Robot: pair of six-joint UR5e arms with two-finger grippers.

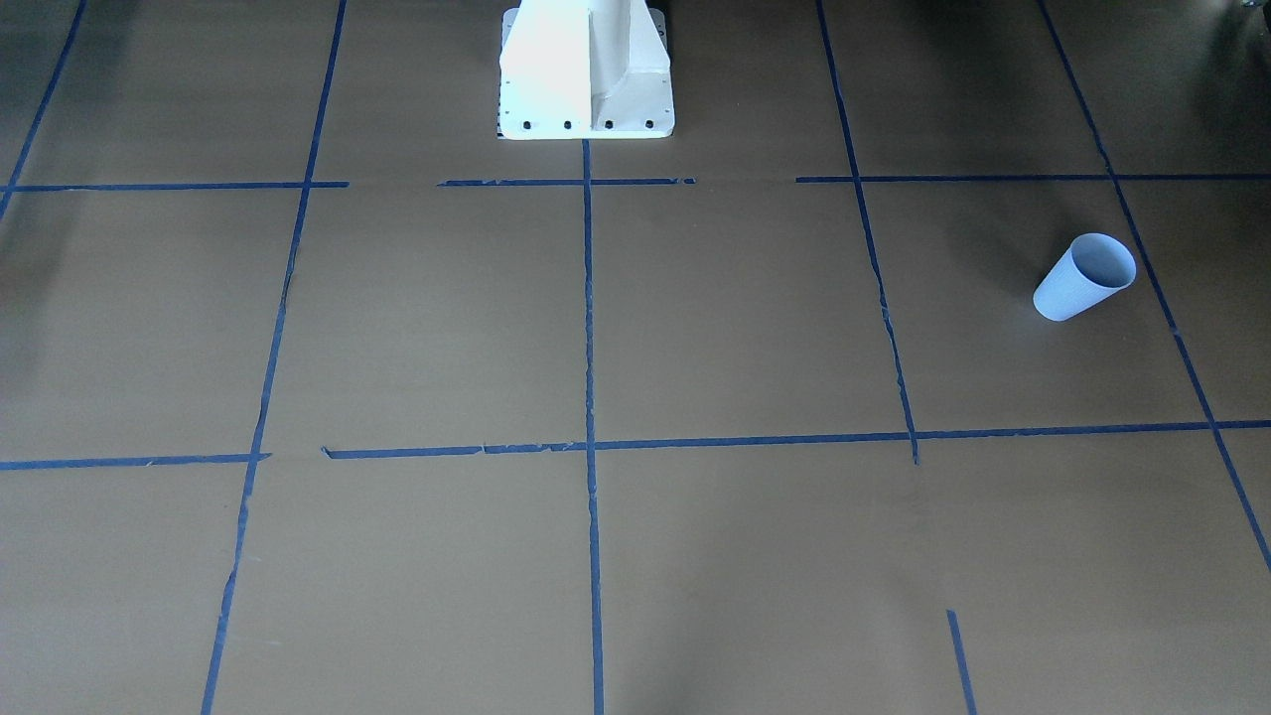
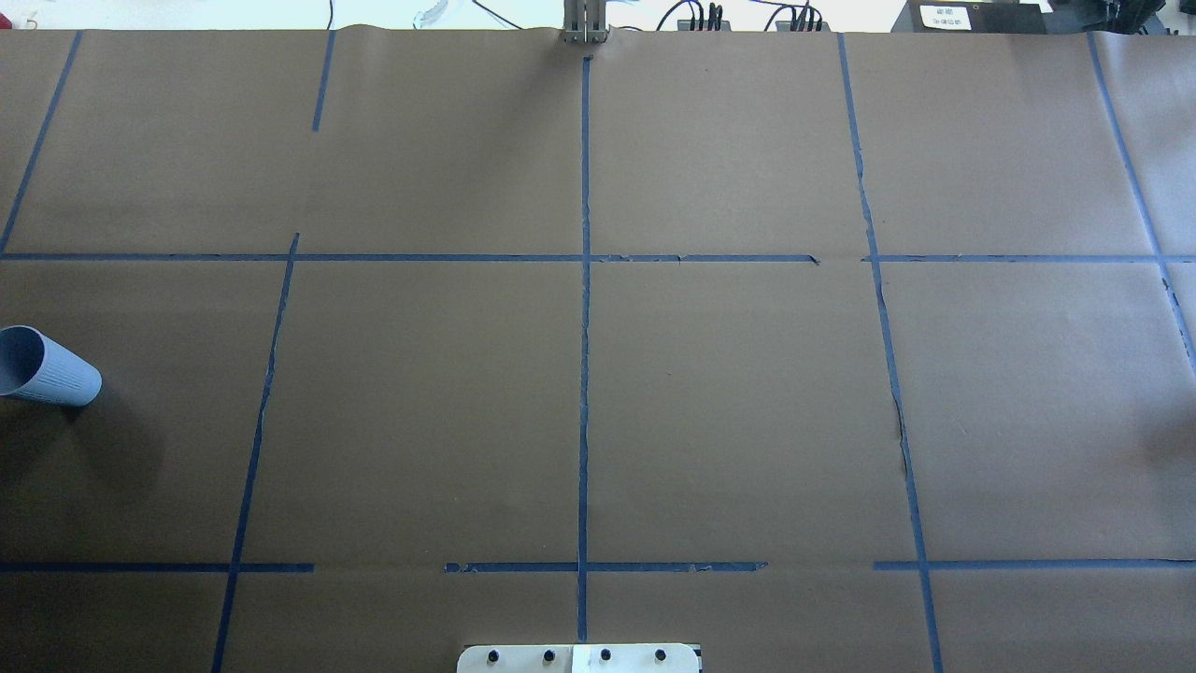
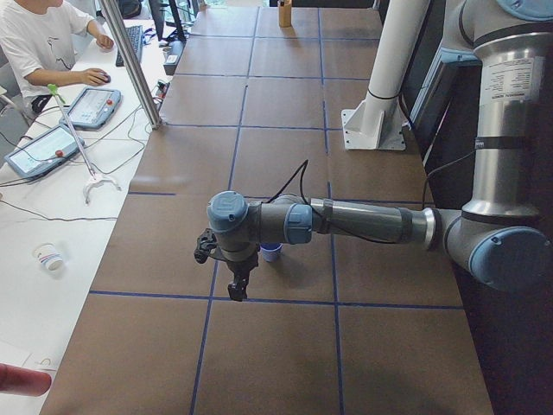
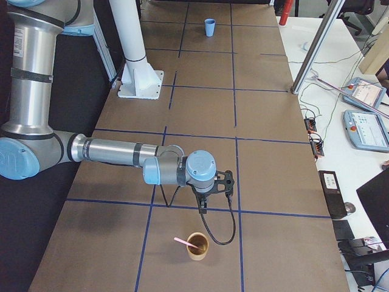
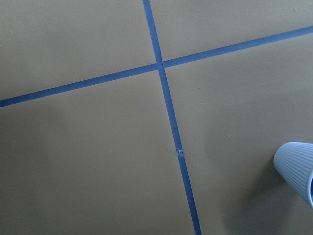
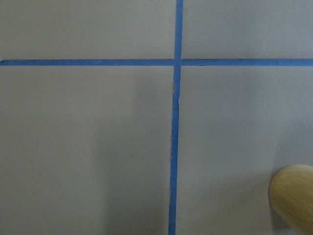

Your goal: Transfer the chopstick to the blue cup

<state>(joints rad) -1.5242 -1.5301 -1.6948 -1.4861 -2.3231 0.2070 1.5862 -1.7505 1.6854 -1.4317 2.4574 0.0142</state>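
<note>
The pale blue ribbed cup (image 1: 1084,277) stands upright on the brown table on the robot's left side. It also shows at the left edge of the overhead view (image 2: 47,366) and in the left wrist view (image 5: 298,169). In the exterior left view my left gripper (image 3: 235,281) hangs over the table just in front of the cup (image 3: 270,252). One pinkish chopstick (image 4: 184,243) leans in a tan cup (image 4: 197,246), which also shows in the right wrist view (image 6: 293,196). My right gripper (image 4: 203,204) hangs just behind that tan cup. Both grippers are open.
The white robot base (image 1: 586,70) stands at the table's robot-side edge. Blue tape lines (image 2: 584,374) divide the table into squares. A metal post (image 3: 130,60) stands at the far edge. An operator (image 3: 39,43) and teach pendants (image 3: 91,105) are at the side desk.
</note>
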